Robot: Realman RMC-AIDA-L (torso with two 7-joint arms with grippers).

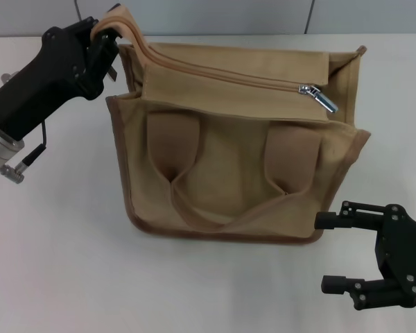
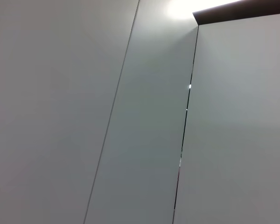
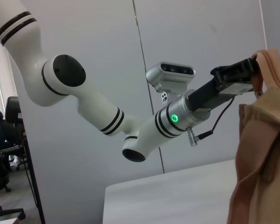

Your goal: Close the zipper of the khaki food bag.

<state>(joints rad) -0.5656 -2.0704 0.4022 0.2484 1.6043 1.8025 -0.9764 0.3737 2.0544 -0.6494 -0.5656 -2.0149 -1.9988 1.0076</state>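
Observation:
The khaki food bag (image 1: 222, 166) stands on the white table, handle straps facing me. The zipper (image 1: 222, 75) runs along its top between two flaps. Its silver slider (image 1: 310, 90) and pull tab (image 1: 328, 103) sit near the bag's right end. My left gripper (image 1: 105, 40) is shut on the tan fabric end at the bag's top left corner. It also shows in the right wrist view (image 3: 253, 70), pinching the bag (image 3: 263, 154). My right gripper (image 1: 324, 252) is open and empty beside the bag's lower right corner.
The white table (image 1: 62, 263) spreads around the bag, with grey wall panels (image 2: 140, 116) behind it. The left wrist view shows only those panels. My left arm (image 3: 144, 130) reaches across the right wrist view.

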